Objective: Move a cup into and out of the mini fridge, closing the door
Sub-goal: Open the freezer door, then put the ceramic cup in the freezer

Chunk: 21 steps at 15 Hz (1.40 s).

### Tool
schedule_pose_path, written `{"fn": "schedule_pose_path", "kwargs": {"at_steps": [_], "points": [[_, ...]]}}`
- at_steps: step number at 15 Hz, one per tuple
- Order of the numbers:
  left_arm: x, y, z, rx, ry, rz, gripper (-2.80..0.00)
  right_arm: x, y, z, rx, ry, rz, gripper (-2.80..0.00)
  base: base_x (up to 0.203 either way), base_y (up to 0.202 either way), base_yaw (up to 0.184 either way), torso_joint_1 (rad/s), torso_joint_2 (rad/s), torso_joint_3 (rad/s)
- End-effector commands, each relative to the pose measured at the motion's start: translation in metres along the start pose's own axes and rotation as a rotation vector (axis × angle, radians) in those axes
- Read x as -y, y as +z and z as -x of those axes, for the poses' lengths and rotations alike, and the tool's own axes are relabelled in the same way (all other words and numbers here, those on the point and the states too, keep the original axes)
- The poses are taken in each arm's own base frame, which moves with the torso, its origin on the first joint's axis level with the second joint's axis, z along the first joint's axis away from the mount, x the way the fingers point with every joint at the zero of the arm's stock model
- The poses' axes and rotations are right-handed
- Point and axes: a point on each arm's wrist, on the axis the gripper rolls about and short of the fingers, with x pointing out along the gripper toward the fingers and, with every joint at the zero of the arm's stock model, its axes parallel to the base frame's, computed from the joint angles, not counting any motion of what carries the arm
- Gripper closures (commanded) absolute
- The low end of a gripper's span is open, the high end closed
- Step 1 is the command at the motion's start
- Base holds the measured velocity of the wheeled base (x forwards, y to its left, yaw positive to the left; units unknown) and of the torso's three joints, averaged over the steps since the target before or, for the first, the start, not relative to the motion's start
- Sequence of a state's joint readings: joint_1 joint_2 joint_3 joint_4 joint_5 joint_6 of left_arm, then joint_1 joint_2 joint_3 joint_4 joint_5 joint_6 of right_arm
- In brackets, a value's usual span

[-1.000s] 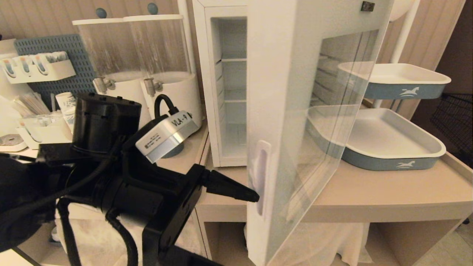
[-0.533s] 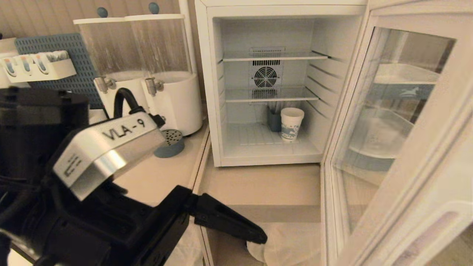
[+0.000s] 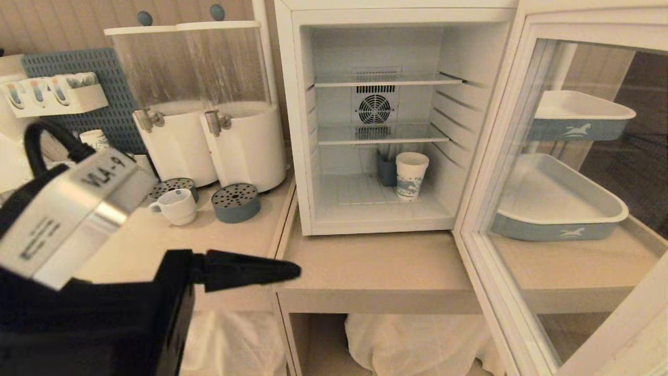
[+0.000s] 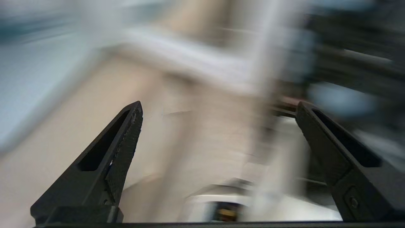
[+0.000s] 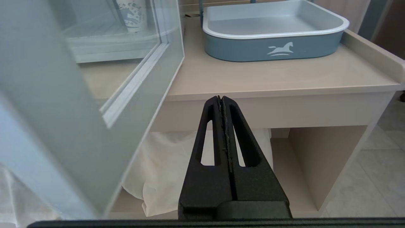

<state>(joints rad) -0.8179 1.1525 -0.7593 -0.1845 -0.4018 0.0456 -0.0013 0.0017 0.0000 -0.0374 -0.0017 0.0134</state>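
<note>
Door (image 3: 574,172) wide open; left tool (image 4: 218,110) gapes empty. It should swing to the cup (image 3: 177,206), straddle it squarely, then close.

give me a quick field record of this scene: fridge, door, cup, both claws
mini fridge: on the counter, interior exposed, clear shelves and rear fan visible
door: swung wide open to the right
cup: white with handle, on the counter left of the fridge, beside a blue perforated drip tray, not held
paper cup: on the fridge floor
left claw: open, empty, low in front of the counter
right claw: shut, empty, below the counter edge near the blue tray
</note>
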Motion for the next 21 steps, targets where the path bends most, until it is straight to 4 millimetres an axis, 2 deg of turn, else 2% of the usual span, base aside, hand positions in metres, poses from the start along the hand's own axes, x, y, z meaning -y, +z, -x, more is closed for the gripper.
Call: {"fn": "schedule_pose_path", "kwargs": {"at_steps": [1,3,4,5,8,11,13,16,19,21], "points": [[-0.012,0.001,0.020,0.033,0.258,0.011,-2.80,0.000,-0.004,-0.001,-0.014,0.000,0.000,0.00,0.000,0.000,0.000,0.000,0.00,0.000],[-0.030,-0.001,0.041,0.052,0.513,0.047,-2.80,0.000,-0.004,-0.001,-0.014,0.000,0.000,0.00,0.000,0.000,0.000,0.000,0.00,0.000],[-0.037,-0.004,0.052,0.056,0.627,0.062,-1.26,0.000,-0.004,-0.001,-0.014,0.000,0.000,0.00,0.000,0.000,0.000,0.000,0.00,0.000],[-0.043,-0.006,0.060,0.053,0.728,0.075,0.00,0.000,-0.004,-0.001,-0.014,0.000,0.000,0.00,0.000,0.000,0.000,0.000,0.00,0.000],[-0.056,-0.013,0.080,0.041,1.028,0.102,0.00,0.000,-0.004,-0.001,-0.014,0.000,0.000,0.00,0.000,0.000,0.000,0.000,0.00,0.000],[-0.045,-0.015,0.100,0.092,1.231,0.069,0.00,0.000,-0.004,-0.001,-0.014,0.000,0.000,0.00,0.000,0.000,0.000,0.000,0.00,0.000],[-0.018,-0.017,0.119,0.142,1.339,-0.002,0.00,0.000,-0.004,-0.001,-0.014,0.000,0.000,0.00,0.000,0.000,0.000,0.000,0.00,0.000],[0.032,-0.036,0.147,0.173,1.430,-0.053,0.00,0.000,-0.004,-0.001,-0.014,0.000,0.000,0.00,0.000,0.000,0.000,0.000,0.00,0.000],[0.076,-0.068,0.167,0.070,1.515,0.054,0.00,0.000,-0.004,-0.001,-0.014,0.000,0.000,0.00,0.000,0.000,0.000,0.000,0.00,0.000],[0.105,-0.083,0.172,0.082,1.543,0.126,0.00,0.000,-0.004,-0.001,-0.014,0.000,0.000,0.00,0.000,0.000,0.000,0.000,0.00,0.000]]}}
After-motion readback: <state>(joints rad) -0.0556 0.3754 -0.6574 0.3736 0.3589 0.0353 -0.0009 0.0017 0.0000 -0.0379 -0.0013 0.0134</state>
